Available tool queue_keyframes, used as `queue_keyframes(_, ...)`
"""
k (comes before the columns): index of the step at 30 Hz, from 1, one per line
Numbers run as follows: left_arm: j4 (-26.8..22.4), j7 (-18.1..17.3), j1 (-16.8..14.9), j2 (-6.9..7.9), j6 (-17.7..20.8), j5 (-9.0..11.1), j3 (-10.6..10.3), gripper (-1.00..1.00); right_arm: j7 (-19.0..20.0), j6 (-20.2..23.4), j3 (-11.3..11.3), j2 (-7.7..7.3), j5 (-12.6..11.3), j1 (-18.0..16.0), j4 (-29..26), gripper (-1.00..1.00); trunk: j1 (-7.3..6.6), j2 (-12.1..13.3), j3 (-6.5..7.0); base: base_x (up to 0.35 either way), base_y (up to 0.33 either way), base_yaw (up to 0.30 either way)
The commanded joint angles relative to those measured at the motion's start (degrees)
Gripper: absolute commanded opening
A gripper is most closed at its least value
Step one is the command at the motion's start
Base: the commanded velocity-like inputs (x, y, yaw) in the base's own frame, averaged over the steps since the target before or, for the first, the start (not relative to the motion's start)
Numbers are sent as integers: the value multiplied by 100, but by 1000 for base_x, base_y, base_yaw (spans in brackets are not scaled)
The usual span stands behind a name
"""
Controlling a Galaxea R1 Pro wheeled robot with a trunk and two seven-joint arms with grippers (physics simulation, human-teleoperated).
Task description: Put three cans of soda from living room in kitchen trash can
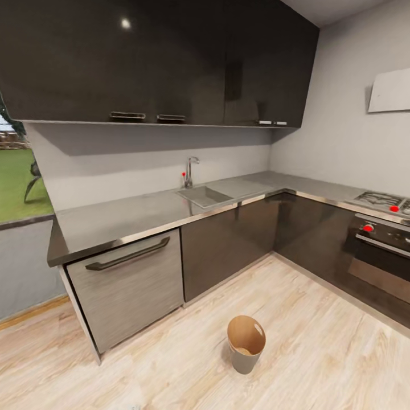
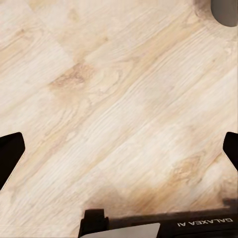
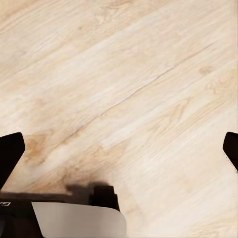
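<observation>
The trash can (image 1: 246, 343) stands on the light wood floor in front of the kitchen cabinets, pale grey outside and copper-brown inside, tilted slightly toward me. The three cans of soda are out of view. In the left wrist view my left gripper (image 2: 119, 151) is open over bare floor, its dark fingertips (image 2: 10, 154) at the frame's edges with nothing between them. A grey rounded shape (image 2: 225, 11) sits at one corner there; I cannot tell what it is. My right gripper (image 3: 120, 151) is open too, above bare planks.
An L-shaped steel counter (image 1: 131, 216) runs along the walls with a sink (image 1: 204, 195) and tap. A dishwasher front (image 1: 130, 285) lies left of the bin, an oven (image 1: 376, 256) and hob at right. Dark cupboards (image 1: 171, 62) hang above. Open floor surrounds the bin.
</observation>
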Motion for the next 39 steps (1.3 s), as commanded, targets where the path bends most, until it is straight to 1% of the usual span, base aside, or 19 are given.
queue_keyframes(1, 0, 0, 0, 0, 0, 0, 0, 100, 6, 0, 0, -2, 5, 0, -1, 100, 0, 0, 0, 346, 0, 0)
queue_keyframes(4, 0, 4, 0, 0, 0, 0, 0, 100, 8, -2, 0, -3, 8, 0, -2, 100, 0, 0, 0, 311, 0, 0)
queue_keyframes(8, 0, 8, 0, 0, -7, 0, 0, 100, 4, -2, 0, -3, 9, 0, -1, 100, 0, 0, 0, 94, 0, 0)
queue_keyframes(39, 0, 18, 0, 0, -9, -9, 0, 100, 1, -2, 7, 13, 16, 0, -2, 100, 0, 0, 0, 2, 0, 0)
